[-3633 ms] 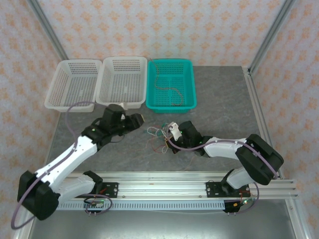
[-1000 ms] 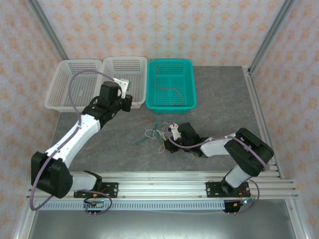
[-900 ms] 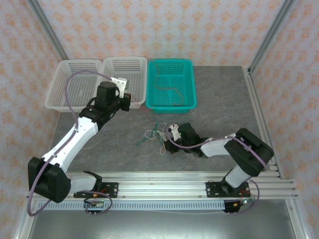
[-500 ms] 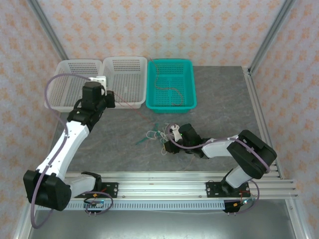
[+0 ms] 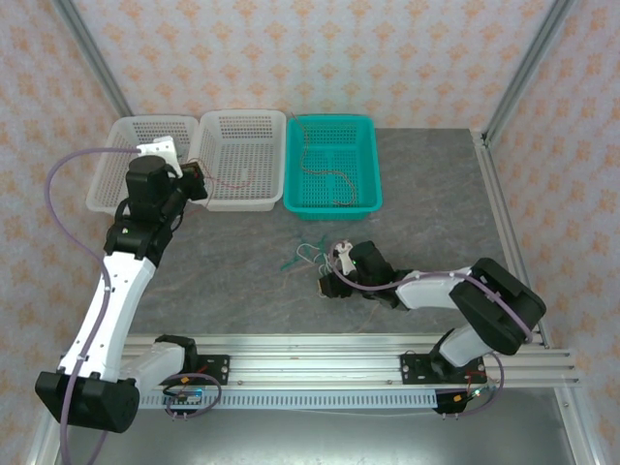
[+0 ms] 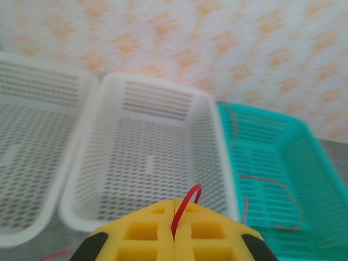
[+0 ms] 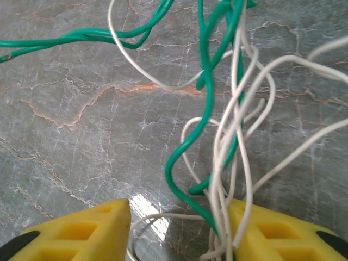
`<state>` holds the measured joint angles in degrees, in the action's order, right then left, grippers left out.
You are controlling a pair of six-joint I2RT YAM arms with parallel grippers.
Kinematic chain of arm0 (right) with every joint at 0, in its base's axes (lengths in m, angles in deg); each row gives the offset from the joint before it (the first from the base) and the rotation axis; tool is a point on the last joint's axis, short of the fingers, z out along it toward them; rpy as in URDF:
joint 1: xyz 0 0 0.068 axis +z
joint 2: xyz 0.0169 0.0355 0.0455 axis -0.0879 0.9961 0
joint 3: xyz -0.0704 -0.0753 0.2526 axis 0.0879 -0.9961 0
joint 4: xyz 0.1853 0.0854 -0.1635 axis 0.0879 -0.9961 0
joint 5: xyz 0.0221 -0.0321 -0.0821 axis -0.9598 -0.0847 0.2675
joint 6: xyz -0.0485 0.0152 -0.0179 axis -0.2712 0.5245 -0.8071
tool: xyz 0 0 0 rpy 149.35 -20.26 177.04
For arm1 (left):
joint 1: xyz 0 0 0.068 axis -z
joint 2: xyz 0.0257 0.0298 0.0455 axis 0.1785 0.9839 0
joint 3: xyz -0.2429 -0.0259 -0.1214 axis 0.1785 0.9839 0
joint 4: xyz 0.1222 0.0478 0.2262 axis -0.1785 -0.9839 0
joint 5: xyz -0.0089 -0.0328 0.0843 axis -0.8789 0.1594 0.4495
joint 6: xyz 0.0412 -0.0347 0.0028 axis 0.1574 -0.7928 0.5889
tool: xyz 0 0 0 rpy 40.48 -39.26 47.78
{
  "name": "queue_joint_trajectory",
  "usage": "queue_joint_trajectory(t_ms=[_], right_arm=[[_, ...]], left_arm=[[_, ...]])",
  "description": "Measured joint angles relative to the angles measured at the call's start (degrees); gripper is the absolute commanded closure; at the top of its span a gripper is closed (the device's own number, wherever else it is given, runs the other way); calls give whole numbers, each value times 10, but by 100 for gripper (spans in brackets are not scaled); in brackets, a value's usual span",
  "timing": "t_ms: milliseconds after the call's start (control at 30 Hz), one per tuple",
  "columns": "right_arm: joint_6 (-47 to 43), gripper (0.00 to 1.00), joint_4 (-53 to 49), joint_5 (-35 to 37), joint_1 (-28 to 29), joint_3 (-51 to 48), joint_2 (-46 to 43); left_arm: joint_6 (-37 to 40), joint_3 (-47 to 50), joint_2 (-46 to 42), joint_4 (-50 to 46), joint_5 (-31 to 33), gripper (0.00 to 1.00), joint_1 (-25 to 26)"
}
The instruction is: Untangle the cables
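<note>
Left tool (image 6: 174, 209): pinched fully shut on a thin red wire (image 6: 187, 198), which arcs up out of the seam between its fingers.
Right tool (image 7: 179, 209): jaws stand apart and grip nothing; it sits low over the bench (image 5: 436, 194), with strands running through the gap.
Key relation: the middle white basket (image 5: 242, 114) lies straight ahead of the left tool, with the near rim just below it. The red wire's free length trails rightward from the fingers across that basket's floor. The left arm is by far the nearer to it.
Likely step: letting the red wire go into the teal basket, so the tool needs to be over the floor rather than the rim.
Remaining tangle: the green wire (image 7: 182, 147) and white wire (image 7: 234, 109) are twisted together on the bench just ahead of the right tool, near the middle of the bench.
Left white basket (image 5: 145, 120): no wire that I can make out; the arm partly hides it.
Teal basket (image 5: 331, 119): one reddish-brown wire (image 5: 334, 176) lies curled on its floor.
</note>
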<state>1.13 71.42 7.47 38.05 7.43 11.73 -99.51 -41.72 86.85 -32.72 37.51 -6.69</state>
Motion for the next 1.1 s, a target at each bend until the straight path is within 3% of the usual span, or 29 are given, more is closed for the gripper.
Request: queue_joint_trajectory(t_ms=[100,367,600,900,1100], right_arm=[[13,0,-21,6,0,-3,-44],[35,1,-30,50,0,-28,-283],[42,1,-39,124,0,-47,-443],[49,1,-84,195,0,-85,-522],[50,1,-95,216,-1,-90,-529]], left_arm=[[-10,-44,10,9,-57,100,12],[9,-219,109,36,-81,100,84],[10,-354,281,64,-87,100,120],[19,-535,498,42,-102,100,166],[21,-543,584,5,-85,100,178]])
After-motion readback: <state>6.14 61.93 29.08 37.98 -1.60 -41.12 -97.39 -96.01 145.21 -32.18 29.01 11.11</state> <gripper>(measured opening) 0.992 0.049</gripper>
